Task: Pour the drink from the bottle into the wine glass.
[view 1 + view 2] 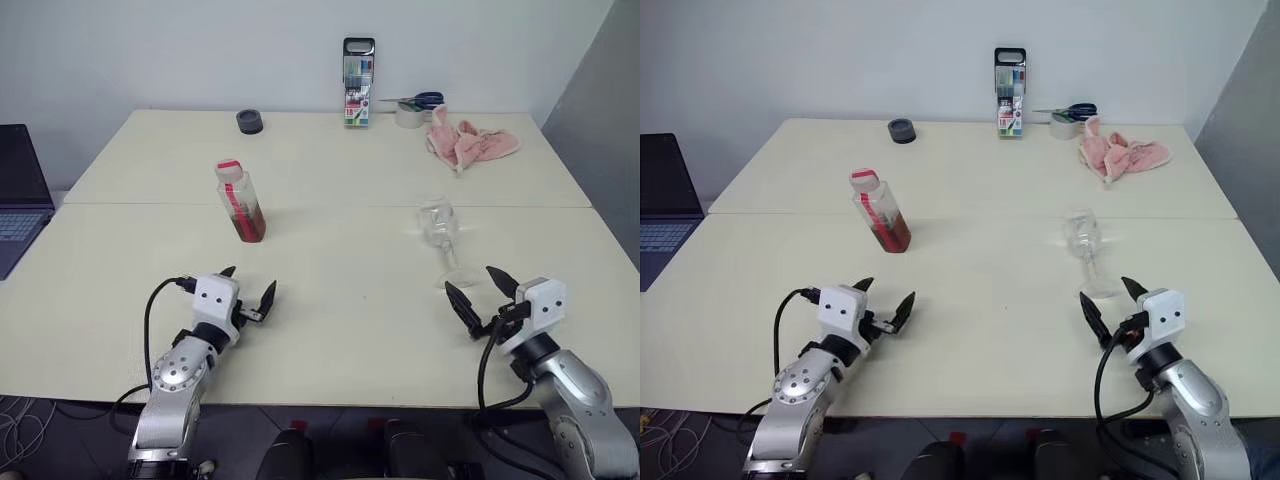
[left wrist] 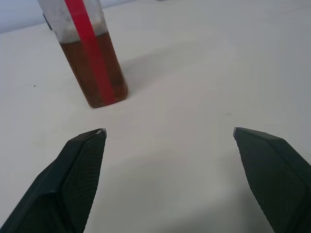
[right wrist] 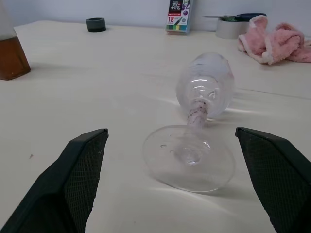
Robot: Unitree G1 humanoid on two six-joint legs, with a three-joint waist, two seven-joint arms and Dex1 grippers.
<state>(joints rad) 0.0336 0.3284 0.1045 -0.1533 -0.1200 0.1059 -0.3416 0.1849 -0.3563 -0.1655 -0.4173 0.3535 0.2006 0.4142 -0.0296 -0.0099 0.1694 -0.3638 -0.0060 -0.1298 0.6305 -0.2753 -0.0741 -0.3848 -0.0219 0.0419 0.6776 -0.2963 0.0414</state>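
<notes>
Left tool point(image 1: 249, 291) spread wide and empty above the desk point(image 1: 340, 330) near its front edge, aimed at the bottle point(image 1: 240, 201). Bottle upright just beyond, toward the left half, red cap on, drink point(image 2: 95, 73) filling the lower part. Right tool point(image 1: 481, 291) likewise released, holding nothing, at the front right. Wine glass point(image 1: 441, 236) lying on its side just ahead of it, empty. Markers box point(image 1: 358, 82), scissors point(image 1: 418, 101), tape roll point(image 1: 408, 116), pink cloth point(image 1: 468, 141) along the far edge.

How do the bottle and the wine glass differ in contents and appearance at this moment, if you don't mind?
The bottle holds reddish-brown drink in its lower part; the wine glass looks empty. The bottle has a red cap and a red strip; the wine glass is plain clear. The bottle stands upright and the wine glass lies on its side on the table, both untouched by either gripper.
</notes>
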